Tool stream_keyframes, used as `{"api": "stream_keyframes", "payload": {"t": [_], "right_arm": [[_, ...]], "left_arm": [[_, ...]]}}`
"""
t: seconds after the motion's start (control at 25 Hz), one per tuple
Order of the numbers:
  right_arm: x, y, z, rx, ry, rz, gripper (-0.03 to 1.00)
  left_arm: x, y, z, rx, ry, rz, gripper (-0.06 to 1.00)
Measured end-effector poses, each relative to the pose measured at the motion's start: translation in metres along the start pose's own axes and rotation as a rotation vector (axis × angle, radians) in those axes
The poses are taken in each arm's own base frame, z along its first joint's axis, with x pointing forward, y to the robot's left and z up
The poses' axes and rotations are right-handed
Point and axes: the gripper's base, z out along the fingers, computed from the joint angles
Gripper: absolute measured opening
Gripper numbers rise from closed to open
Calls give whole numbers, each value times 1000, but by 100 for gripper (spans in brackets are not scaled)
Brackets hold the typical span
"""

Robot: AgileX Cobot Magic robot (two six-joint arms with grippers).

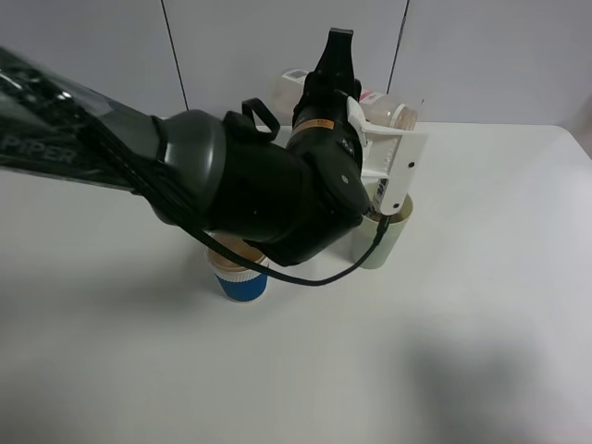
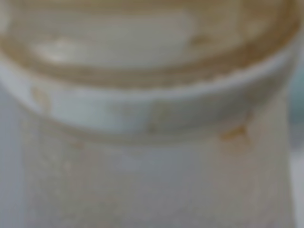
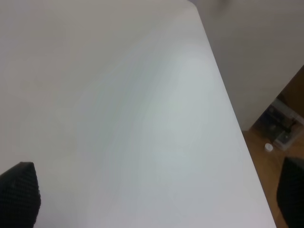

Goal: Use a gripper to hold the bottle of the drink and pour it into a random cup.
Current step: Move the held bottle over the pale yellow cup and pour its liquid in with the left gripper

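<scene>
My left gripper (image 1: pixel 344 91) reaches across the middle on the black arm marked "PIPER". It is shut on the bottle of the drink (image 1: pixel 387 111), which lies tilted on its side, its beige neck pointing right above the cup (image 1: pixel 382 242). The cup is a pale yellow-green tumbler standing under the white bracket (image 1: pixel 400 153), partly hidden by the arm. In the left wrist view a blurred pale surface with a brownish ring (image 2: pixel 152 95) fills the frame and no fingers show. My right gripper (image 3: pixel 156 194) is open and empty above the bare table, out of the exterior high view.
A short blue-and-white ribbed cup (image 1: pixel 242 280) stands at the front of the arm, half under it. The white table (image 1: pixel 481 324) extends to the right and front. In the right wrist view the table's edge (image 3: pixel 228 109) drops to a wooden floor.
</scene>
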Motion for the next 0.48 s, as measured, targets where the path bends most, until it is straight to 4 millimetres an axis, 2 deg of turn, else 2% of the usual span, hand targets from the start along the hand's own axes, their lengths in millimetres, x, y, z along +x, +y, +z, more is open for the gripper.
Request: {"api": "stream_keyframes", "payload": {"t": [0.24,0.48], "right_arm": [[0,0,0,0,0,0,99],[0,0,0,0,0,0,99]], "left_arm": [[1,11,-1,211,-147,-182,33],[14,31,7,386,-278,-417,33]]}}
